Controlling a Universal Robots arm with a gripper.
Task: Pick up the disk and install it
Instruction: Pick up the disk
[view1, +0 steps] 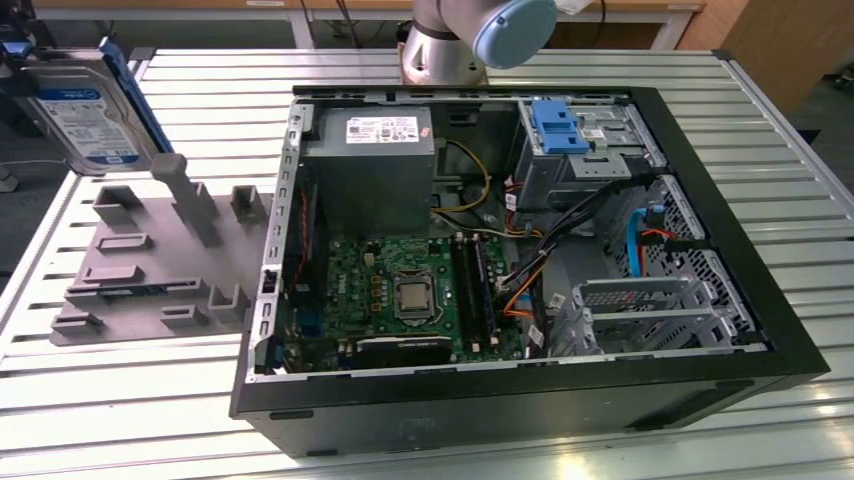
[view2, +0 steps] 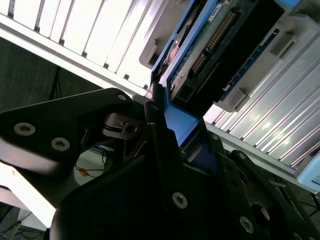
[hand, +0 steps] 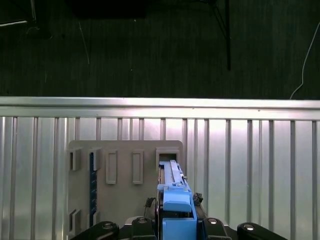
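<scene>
Carrying everything is a slatted silver aluminium table (view1: 134, 400). Most of it is taken up by a black rectangular computer tower case (view1: 534, 400), which lies on its side with the panel off. Inside the case are a green motherboard (view1: 400, 290), a grey boxy power supply (view1: 367, 160), a perforated bare-metal drive cage (view1: 641, 310) and a bright blue plastic bracket (view1: 554, 125) at its far end.

Toward the exterior view's left of the case sits a flat grey moulded fixture block with upright posts and slots (view1: 147, 270), seen from above in the first wrist view (hand: 125, 200).

Behind the case rises the grey metal robot arm with a pale blue joint cap (view1: 461, 35).

The silver-grey rectangular hard disk in its bright blue plastic carrier frame (view1: 87, 115) is at the exterior view's far upper left. It is held on edge and a little tilted, with its white-and-blue label facing the camera. It sits beyond the fixture block and well apart from the case.

The second wrist view shows its green circuit-board underside (view2: 200, 45). The first wrist view shows it edge-on over the block (hand: 172, 185).

The black gripper (view2: 177, 120) is pressed onto the blue frame's end, with a finger on each side (hand: 176, 215).
</scene>
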